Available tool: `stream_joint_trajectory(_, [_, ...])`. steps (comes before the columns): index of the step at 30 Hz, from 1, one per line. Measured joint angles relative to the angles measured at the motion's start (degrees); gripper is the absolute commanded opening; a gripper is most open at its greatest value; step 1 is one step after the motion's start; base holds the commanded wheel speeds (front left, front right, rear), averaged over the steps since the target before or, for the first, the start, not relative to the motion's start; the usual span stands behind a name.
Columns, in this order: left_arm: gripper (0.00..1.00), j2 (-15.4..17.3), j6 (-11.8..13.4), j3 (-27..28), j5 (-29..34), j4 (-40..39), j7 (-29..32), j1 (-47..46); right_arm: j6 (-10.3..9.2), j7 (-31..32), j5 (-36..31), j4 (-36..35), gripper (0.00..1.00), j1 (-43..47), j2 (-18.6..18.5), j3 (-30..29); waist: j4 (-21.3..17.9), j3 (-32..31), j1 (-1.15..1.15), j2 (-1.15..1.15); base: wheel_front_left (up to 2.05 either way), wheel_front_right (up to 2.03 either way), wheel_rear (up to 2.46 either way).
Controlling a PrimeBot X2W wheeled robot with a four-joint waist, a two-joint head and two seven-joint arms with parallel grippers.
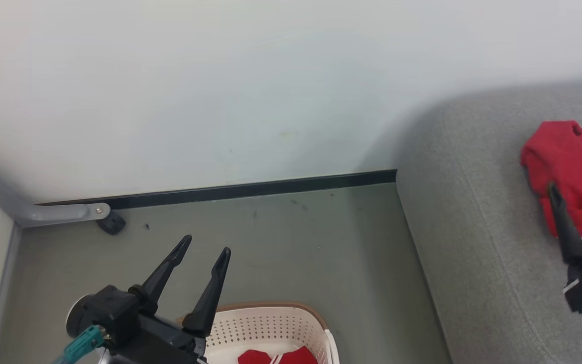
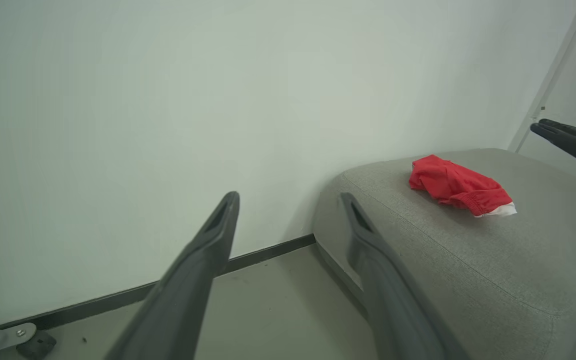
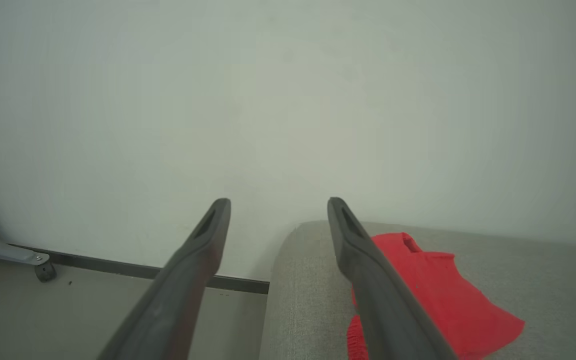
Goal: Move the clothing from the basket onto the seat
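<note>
Currently clothing [image 1: 569, 167] on seat [image 1: 473, 227] below wide right claw [image 1: 574, 182]; left claw [image 1: 205, 245] wide, empty.

The basket [image 1: 271, 326] sits on the floor [image 1: 296, 237], near and left of the seat [image 1: 473, 227]. One piece of clothing [image 1: 278, 357] lies in the basket. Another piece [image 1: 569, 167] lies on the seat. The wall [image 1: 220, 76] is far behind.

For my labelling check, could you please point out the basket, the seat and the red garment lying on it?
basket [image 1: 265, 326], head view, perforated back wall.
seat [image 1: 473, 227], head view, bare grey cushion top.
red garment [image 2: 455, 187], left wrist view, middle of fabric.
</note>
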Motion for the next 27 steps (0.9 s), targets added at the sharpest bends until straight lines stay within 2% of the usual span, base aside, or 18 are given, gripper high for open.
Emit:
stream_joint_trajectory(1, [1.00,0.0,0.0,0.0,0.0,0.0,0.0,0.0,0.00,0.0,0.0,0.0,1.00,0.0,0.0,0.0,0.0,0.0,0.00,0.00,0.00,0.00,0.00])
stream_joint_trajectory(6, [1.00,-0.1,1.6,1.9,-0.5,-0.1,-0.9,2.5,-2.66,-1.3,0.2,-4.3,1.00,4.6,2.3,-0.2,2.0,-1.4,0.00,0.00,0.00,0.00,0.00])
stream_joint_trajectory(9, [1.00,-0.4,2.4,3.4,-1.1,-0.1,-1.5,4.5,-3.57,-1.6,0.3,-6.0,1.00,6.8,4.0,0.1,3.1,-2.2,0.00,0.00,0.00,0.00,0.00])
stream_joint_trajectory(15, [1.00,-1.6,3.5,5.2,-1.1,0.0,-2.0,7.2,-4.67,-2.3,2.0,-7.8,1.00,11.7,7.0,-0.2,5.0,-3.6,0.00,0.00,0.00,0.00,0.00])
stream_joint_trajectory(21, [1.00,-0.3,4.0,7.8,-0.3,-0.1,-2.5,10.5,-5.43,-2.5,1.1,-9.2,1.00,13.5,9.3,0.2,6.1,-4.5,0.00,0.01,0.00,0.00,0.00])
stream_joint_trajectory(27, [1.00,-0.4,4.4,10.3,0.2,-1.0,-2.7,13.5,-6.20,-2.8,-0.8,-10.6,1.00,16.1,10.8,0.2,6.1,-4.1,0.00,0.00,0.00,0.00,0.00])
